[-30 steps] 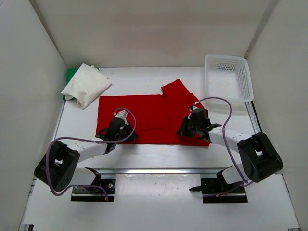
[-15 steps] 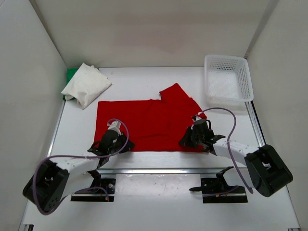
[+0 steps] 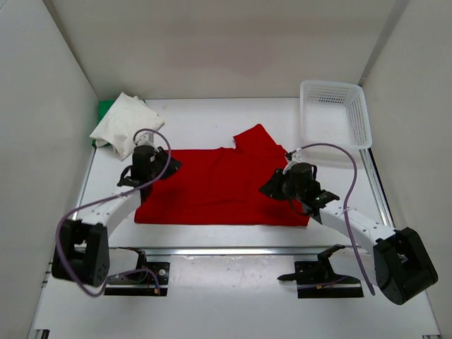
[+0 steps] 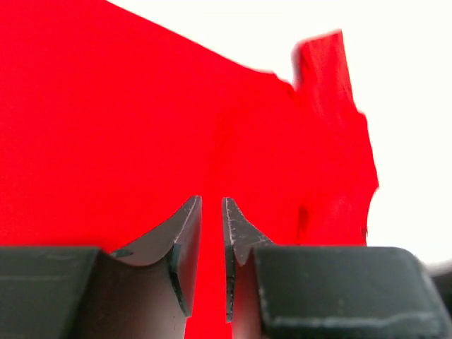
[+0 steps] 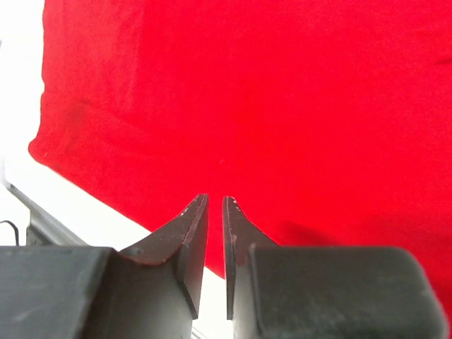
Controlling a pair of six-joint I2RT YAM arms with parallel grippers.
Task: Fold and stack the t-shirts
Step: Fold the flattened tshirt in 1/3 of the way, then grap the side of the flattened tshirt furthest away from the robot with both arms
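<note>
The red t-shirt lies spread flat across the middle of the table, with one sleeve sticking out at its far edge. My left gripper hovers over the shirt's far left corner, jaws together with nothing in them. My right gripper hovers over the shirt's right part, jaws also together and empty. The left wrist view shows only red cloth below the fingertips, the right wrist view red cloth and white table. The folded white t-shirt lies on the green t-shirt at the far left.
A white mesh basket stands at the far right. A metal rail runs along the near table edge, just in front of the shirt's near hem. White walls close in the left, back and right sides.
The left gripper moved from the shirt's near left edge up to its far left corner. The right gripper lifted and shifted slightly back. The shirt now lies flatter and nearer the front.
</note>
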